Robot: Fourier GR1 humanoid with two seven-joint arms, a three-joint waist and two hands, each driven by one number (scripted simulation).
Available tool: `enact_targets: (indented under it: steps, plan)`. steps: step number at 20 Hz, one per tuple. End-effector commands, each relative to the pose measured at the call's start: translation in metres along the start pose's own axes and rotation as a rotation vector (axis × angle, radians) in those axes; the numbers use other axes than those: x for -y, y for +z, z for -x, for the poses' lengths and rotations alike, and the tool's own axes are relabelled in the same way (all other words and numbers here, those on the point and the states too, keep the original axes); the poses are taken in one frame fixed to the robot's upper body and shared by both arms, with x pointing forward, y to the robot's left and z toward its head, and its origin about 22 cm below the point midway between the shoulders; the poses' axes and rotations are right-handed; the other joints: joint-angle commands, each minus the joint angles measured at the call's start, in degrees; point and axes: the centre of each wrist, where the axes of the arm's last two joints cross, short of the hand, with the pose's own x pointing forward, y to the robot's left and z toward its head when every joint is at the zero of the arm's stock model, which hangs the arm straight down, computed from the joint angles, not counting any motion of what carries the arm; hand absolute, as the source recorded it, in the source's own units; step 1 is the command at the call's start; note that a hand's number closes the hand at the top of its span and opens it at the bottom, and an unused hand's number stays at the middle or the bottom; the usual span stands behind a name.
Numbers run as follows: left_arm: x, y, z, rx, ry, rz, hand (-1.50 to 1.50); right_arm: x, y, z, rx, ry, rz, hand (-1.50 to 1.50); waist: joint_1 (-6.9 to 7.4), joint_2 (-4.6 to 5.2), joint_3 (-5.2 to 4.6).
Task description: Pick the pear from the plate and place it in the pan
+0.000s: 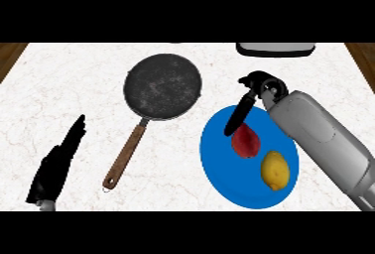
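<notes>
A red pear point(247, 141) lies on the blue plate point(219, 163), beside a yellow lemon point(275, 170). The dark pan point(162, 86) with a brown handle point(126, 153) sits on the counter to the plate's upper left, with nothing in it. My right hand point(249, 99) hangs over the plate's upper edge. Its straight fingers point(238, 118) point down toward the pear's top, and whether they touch it I cannot tell. The hand holds nothing. My left hand point(57, 166) rests open at the lower left, fingers up.
A white and dark appliance point(275, 48) stands at the counter's back edge, upper right. Wooden floor shows beyond the counter's left and right edges. My right forearm point(326, 144) covers only a sliver of the plate's upper right edge.
</notes>
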Motion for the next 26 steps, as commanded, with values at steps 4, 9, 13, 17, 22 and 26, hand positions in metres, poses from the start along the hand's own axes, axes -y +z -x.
enact_targets:
  steps: [4, 9, 13, 17, 22, 26]
  plan:
    - [0.010, 0.005, 0.005, -0.006, 0.011, 0.022, 0.00, -0.006, -0.015, -0.010, -0.249, 0.045, -0.012, -1.50, 0.34, 0.13, 0.01]
    - [-0.008, 0.002, 0.003, -0.004, -0.005, -0.015, 0.00, -0.012, -0.019, 0.002, -0.262, 0.084, -0.051, -1.50, -0.32, -0.18, 0.02]
    - [-0.001, 0.008, -0.009, 0.007, -0.004, -0.005, 0.00, -0.029, -0.026, -0.003, -0.253, 0.075, -0.065, -1.50, 0.05, -0.12, 0.07]
    - [0.003, 0.006, 0.005, 0.001, 0.002, 0.013, 0.00, -0.023, -0.029, -0.006, -0.267, 0.072, -0.055, -1.50, -0.05, 0.06, 0.03]
    - [0.004, 0.006, 0.002, -0.001, 0.005, 0.001, 0.00, -0.051, -0.048, 0.009, -0.268, 0.069, -0.063, -1.50, -0.04, 0.09, 0.05]
    - [-0.007, 0.003, 0.000, -0.008, 0.018, -0.020, 0.00, -0.042, -0.043, 0.017, -0.269, 0.070, -0.063, -1.50, -0.47, -0.07, 0.05]
